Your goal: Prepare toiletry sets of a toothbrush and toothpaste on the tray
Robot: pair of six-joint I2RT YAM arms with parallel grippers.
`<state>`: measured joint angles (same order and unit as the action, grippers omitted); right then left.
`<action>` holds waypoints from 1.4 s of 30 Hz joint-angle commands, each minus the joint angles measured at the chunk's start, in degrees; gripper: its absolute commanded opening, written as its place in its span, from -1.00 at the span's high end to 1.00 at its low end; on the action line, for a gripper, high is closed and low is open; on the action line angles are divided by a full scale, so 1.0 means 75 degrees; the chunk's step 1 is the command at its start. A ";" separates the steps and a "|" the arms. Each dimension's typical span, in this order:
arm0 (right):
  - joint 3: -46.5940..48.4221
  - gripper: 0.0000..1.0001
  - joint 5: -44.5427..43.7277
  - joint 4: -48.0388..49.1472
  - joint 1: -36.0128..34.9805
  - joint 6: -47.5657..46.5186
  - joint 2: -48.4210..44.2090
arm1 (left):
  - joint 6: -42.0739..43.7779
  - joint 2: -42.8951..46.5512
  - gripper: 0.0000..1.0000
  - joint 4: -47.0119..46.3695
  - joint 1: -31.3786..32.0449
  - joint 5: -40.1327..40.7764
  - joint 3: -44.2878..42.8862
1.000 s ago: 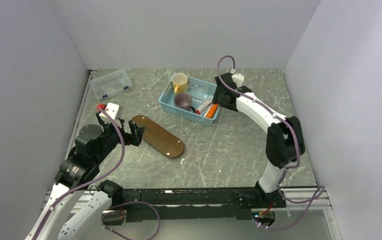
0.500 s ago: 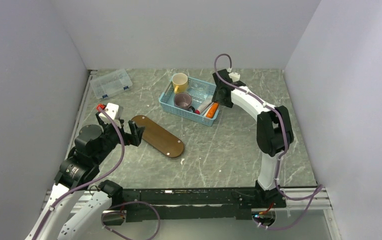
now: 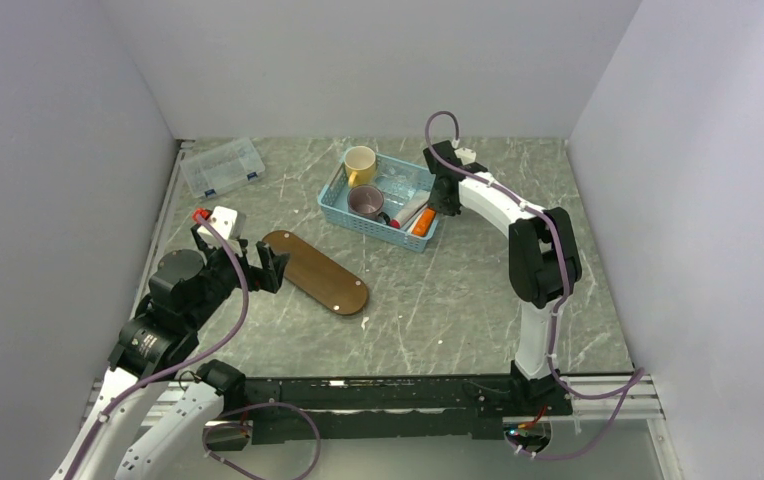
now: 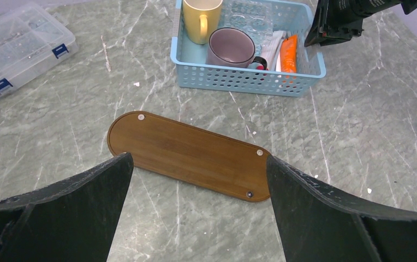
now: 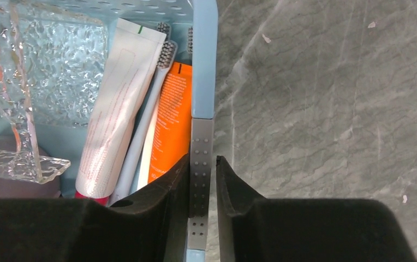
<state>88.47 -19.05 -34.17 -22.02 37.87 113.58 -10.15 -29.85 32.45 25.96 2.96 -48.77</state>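
Since 1 second ago the right arm's elbow has swung in toward the light-blue basket (image 4: 250, 82) and its fingers have drawn together. The left arm and the tray (image 3: 315, 272) lie as they did.

The right gripper (image 5: 202, 164) now sits at the basket's right end with 1 finger inside and 1 outside. They are narrowed on the blue end wall, which fills the slot between them.

Inside the basket, against that gripped wall, lies an orange tube (image 5: 171, 125). The toothbrush (image 5: 147, 112) lies next to it, its grey bristles toward the far wall. Beside the toothbrush lies a white toothpaste tube (image 5: 116, 109) with a red cap. Further from the wall are a clear textured holder (image 5: 59, 71), a mauve mug (image 4: 231, 48) and a yellow mug (image 4: 201, 19) in the far left corner.

The tray rests bare on the marble table (image 3: 458, 300), on the near left of the basket and apart from it. The left gripper (image 4: 197, 158) hangs on the side of the tray away from the basket, fingers spread wide and holding nothing. A clear compartment box (image 3: 222, 166) sits well to the basket's left.
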 commanded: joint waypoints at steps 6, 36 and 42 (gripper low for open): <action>0.0268 0.85 0.0002 0.0000 0.0021 -0.0304 0.0044 | 0.0067 -0.0001 -0.98 -0.0054 -0.0027 0.0068 -0.0106; 0.0296 1.00 0.1490 0.0624 0.0325 -0.3897 -0.0037 | 0.0077 -0.0063 -0.98 -0.0084 -0.0029 -0.0012 -0.0100; 0.0260 1.00 0.1551 0.0855 0.0334 -0.3930 0.0068 | 0.0088 -0.0081 -0.98 -0.0077 -0.0027 -0.0021 -0.0097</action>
<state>88.25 -9.50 -29.21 -19.31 12.32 113.65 -10.15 -29.95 32.45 25.96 2.90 -48.77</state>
